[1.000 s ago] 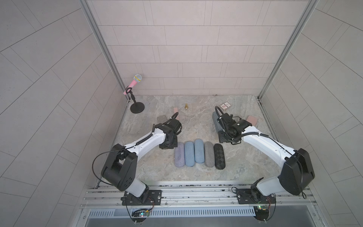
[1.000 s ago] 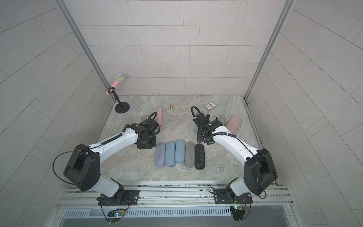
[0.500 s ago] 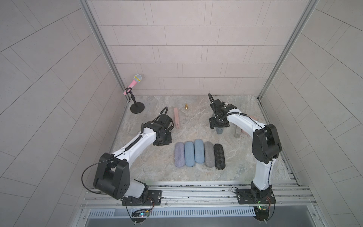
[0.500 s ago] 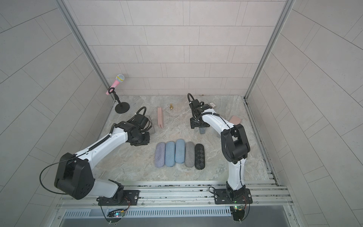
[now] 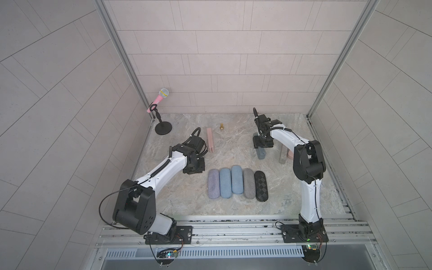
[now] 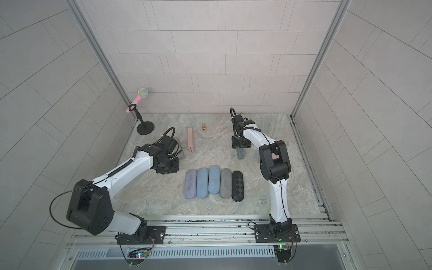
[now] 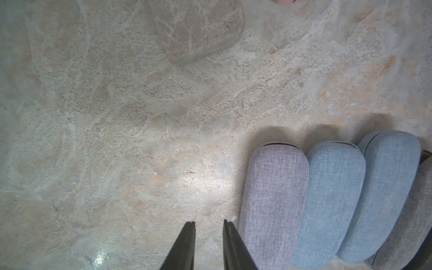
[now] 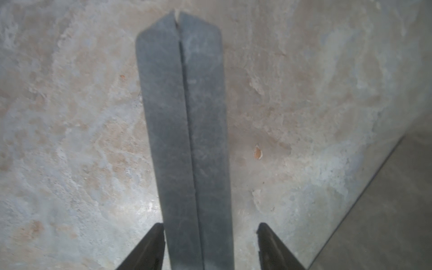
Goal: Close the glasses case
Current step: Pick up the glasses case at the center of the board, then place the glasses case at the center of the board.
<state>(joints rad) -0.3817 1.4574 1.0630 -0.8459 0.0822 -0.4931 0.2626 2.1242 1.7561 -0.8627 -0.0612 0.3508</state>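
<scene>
The grey case (image 8: 187, 140) appears already folded shut, loosely straddled by the parted right jaws, while nothing is held by the barely open left jaws.

Soft, even light fell from overhead in both top views, crisp at centre, though the tiled walls (image 5: 70, 93) bowed at the edges. Shadows on the marble tabletop (image 5: 233, 145) were faint and soft-edged. My left wrist camera caught a white glare patch beside the lilac glasses case (image 7: 273, 198), itself sharp. My right wrist picture was dimmer and smeared, the dark grey glasses case (image 8: 184, 140) out of focus.
</scene>
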